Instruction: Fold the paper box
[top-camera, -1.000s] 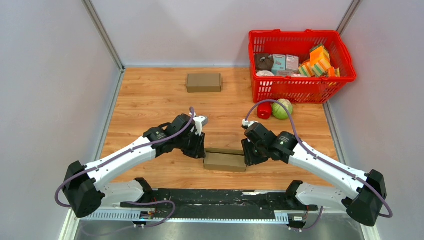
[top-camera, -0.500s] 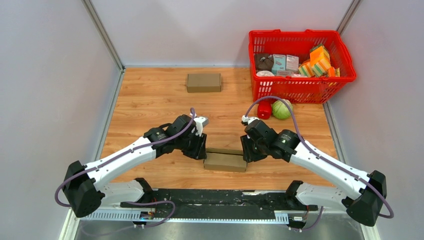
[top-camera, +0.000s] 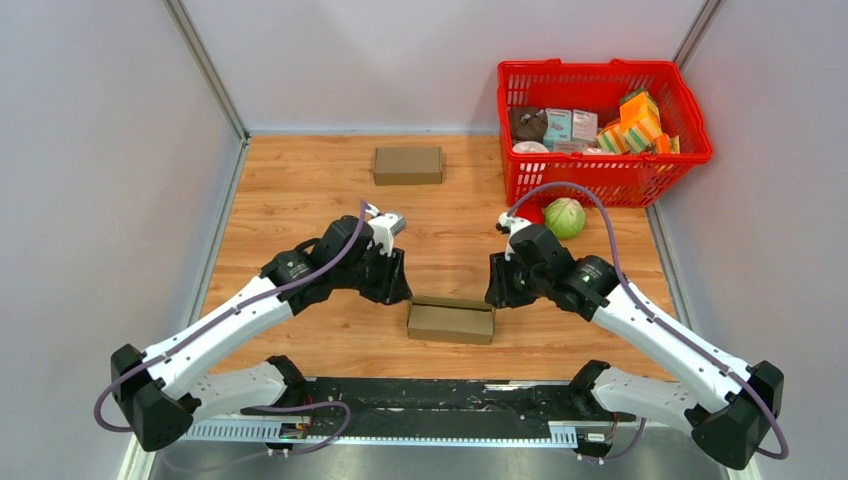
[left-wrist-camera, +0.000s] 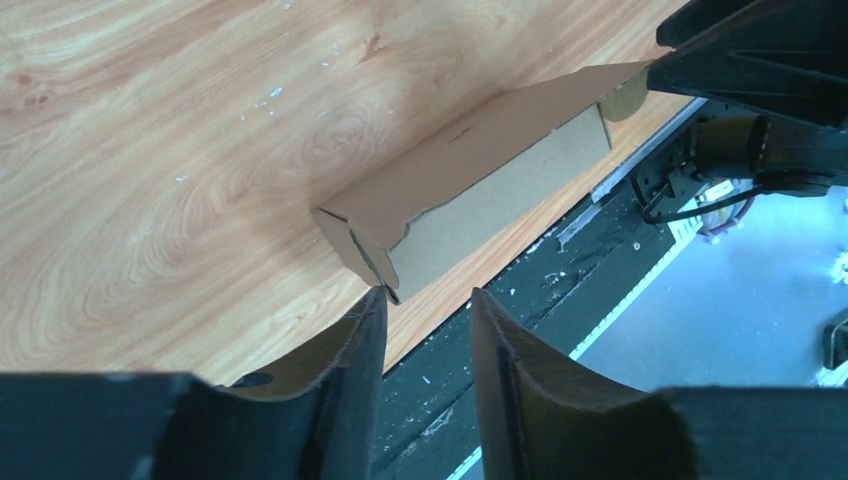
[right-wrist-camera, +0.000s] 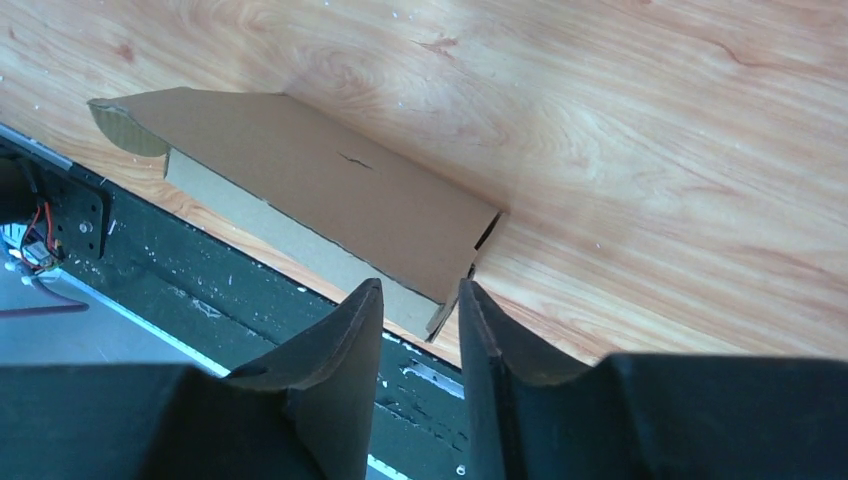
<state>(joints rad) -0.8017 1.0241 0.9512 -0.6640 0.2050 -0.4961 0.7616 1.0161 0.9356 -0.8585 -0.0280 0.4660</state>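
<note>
Left gripper pose: the left gripper (left-wrist-camera: 428, 298) points down and toward the near edge, tilted, just behind the left end of the paper box (top-camera: 451, 320).
Left gripper opening: the jaws stand apart with bare gap between them. Nothing is held. The box's left corner lies right at the tip of one finger (left-wrist-camera: 352, 350); I cannot tell whether they touch.
Left arm: the left arm (top-camera: 230, 320) runs from its base at the near left corner up and rightward, bent at the wrist so that the gripper tips down at the box.
Right gripper pose: the right gripper (right-wrist-camera: 420, 290) mirrors it, tilted down just behind the box's right end.
Right gripper opening: the jaws are partly apart. The box's right corner and end flap show in the gap at the tips, but no finger (right-wrist-camera: 492, 345) is seen pinching it; contact cannot be told.
Right arm: the right arm (top-camera: 650, 320) reaches from the near right corner up and leftward.
Paper box: it lies flat and long on the wooden table (top-camera: 300, 200), near the front edge, between the two grippers, its end flaps not fully closed.
Farther off: a second brown box (top-camera: 407, 165) at the back, a red basket (top-camera: 590, 180) of goods at the back right, and a green cabbage (top-camera: 566, 217) in front of it.
</note>
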